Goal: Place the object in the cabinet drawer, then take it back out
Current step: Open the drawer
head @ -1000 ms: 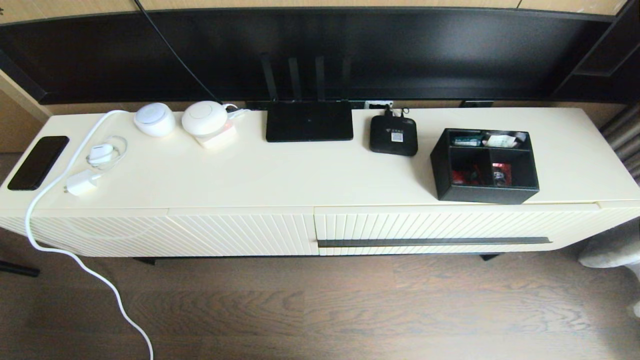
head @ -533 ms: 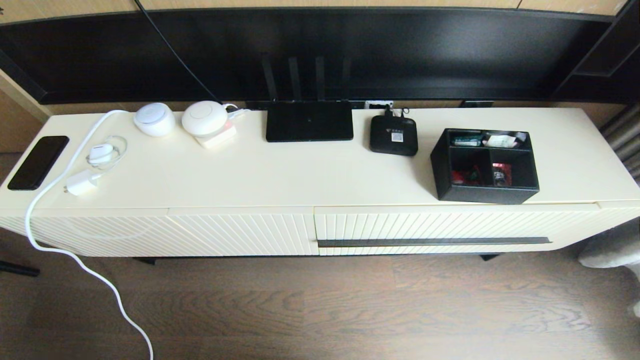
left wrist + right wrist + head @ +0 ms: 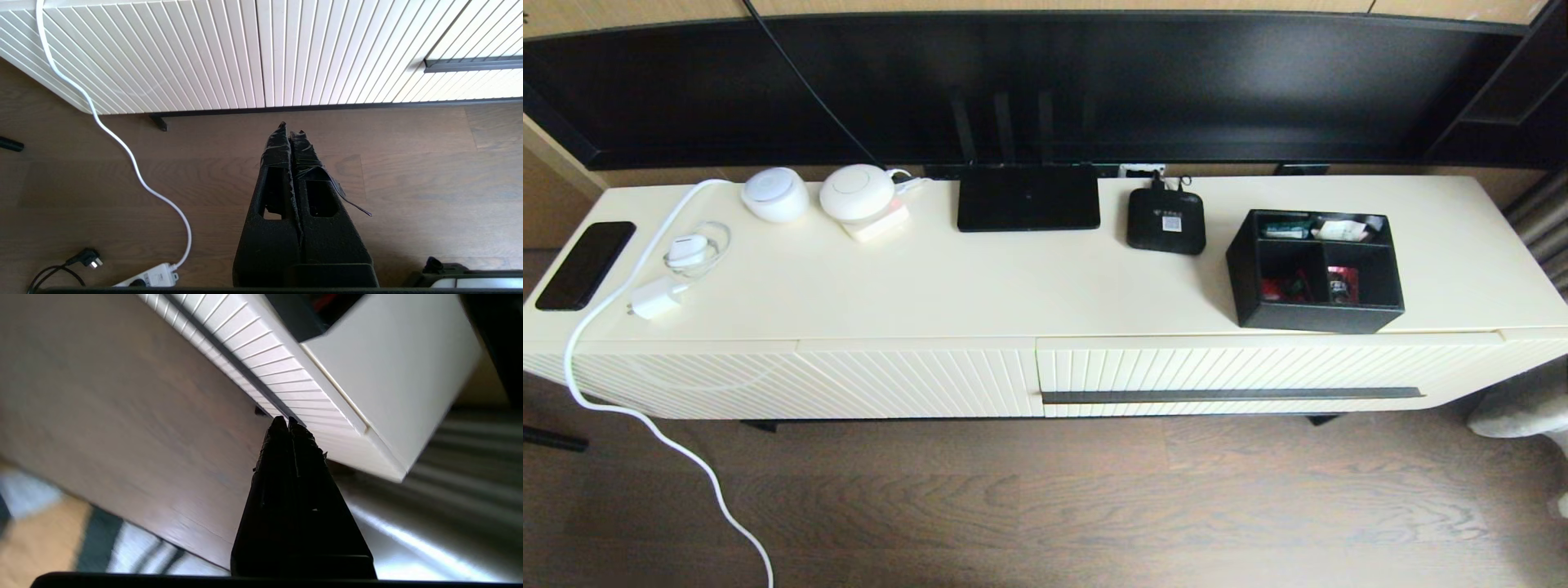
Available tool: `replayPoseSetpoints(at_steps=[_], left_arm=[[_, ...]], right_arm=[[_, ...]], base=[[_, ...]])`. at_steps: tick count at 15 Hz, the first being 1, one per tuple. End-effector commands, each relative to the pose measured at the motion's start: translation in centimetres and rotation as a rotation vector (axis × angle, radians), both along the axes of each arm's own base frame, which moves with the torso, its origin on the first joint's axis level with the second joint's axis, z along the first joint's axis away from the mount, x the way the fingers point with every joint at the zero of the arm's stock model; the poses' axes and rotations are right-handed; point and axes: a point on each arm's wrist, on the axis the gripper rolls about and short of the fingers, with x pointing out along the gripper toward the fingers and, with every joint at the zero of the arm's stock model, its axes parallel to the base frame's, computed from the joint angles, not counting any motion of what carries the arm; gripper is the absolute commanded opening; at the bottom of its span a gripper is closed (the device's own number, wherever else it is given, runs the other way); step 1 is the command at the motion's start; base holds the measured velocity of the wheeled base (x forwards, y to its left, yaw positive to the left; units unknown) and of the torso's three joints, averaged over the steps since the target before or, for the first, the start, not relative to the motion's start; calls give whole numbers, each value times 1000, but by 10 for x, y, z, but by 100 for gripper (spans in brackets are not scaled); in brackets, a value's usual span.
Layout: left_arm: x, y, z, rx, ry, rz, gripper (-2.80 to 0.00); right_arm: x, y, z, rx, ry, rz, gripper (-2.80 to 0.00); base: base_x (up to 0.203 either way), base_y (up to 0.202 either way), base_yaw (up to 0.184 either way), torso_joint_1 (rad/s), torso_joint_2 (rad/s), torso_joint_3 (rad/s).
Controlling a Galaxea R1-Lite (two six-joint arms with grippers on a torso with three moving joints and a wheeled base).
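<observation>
Broadly, the long cream cabinet [image 3: 980,286] dominated the scene, and neither arm showed in the head view; both hung low in front of it over the wooden floor [image 3: 1094,506]. Its drawer [image 3: 1258,371], ribbed front and long dark handle bar [image 3: 1229,395], sat flush and shut, so nothing of the task looked begun, and pulling that bar would seem the first step.

Ahead of and above the right gripper [image 3: 288,421], whose fingers were pressed together with nothing between them, ran the same handle bar [image 3: 233,361], with the cabinet's rounded end corner [image 3: 398,471] just beyond and to one side. That arm appeared the better placed to reach the bar. Open floor lay below and behind it, leaving room to draw the drawer outward.

Ahead of the left gripper [image 3: 291,130], likewise closed and empty, stood the handle-less ribbed front [image 3: 184,53], with the bar's near end [image 3: 470,64] off to its right. A white cable [image 3: 122,147] trailed over the floor to its left towards a power strip [image 3: 151,277], well apart from the fingers but a snag risk for any leftward sweep.

Up on the cabinet top, above and beyond both grippers, the black organiser box [image 3: 1313,269] rested directly over the drawer and close to the front edge, handy for lowering in. To its left, the small black device [image 3: 1165,220] stood near it, the router [image 3: 1027,198] farther off.
</observation>
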Motion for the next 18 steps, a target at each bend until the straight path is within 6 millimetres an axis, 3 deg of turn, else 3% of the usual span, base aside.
replayPoseSetpoints(at_steps=[1, 4, 7, 11, 18], left_arm=[[0, 0, 0, 0, 2, 0, -280], [0, 0, 0, 0, 2, 0, -280], [0, 0, 0, 0, 2, 0, -280], [0, 0, 0, 0, 1, 0, -280], [0, 0, 0, 0, 2, 0, -280]], right_arm=[[43, 8, -13, -75, 143, 70, -280], [85, 29, -36, -182, 287, 154, -280], [114, 43, -61, -276, 390, 220, -280], [145, 56, -110, -336, 369, 283, -280], [161, 56, -162, -447, 278, 420, -280]], base=[[0, 0, 0, 0, 0, 0], [0, 0, 0, 0, 0, 0], [0, 0, 0, 0, 0, 0], [0, 0, 0, 0, 0, 0], [0, 0, 0, 0, 0, 0]])
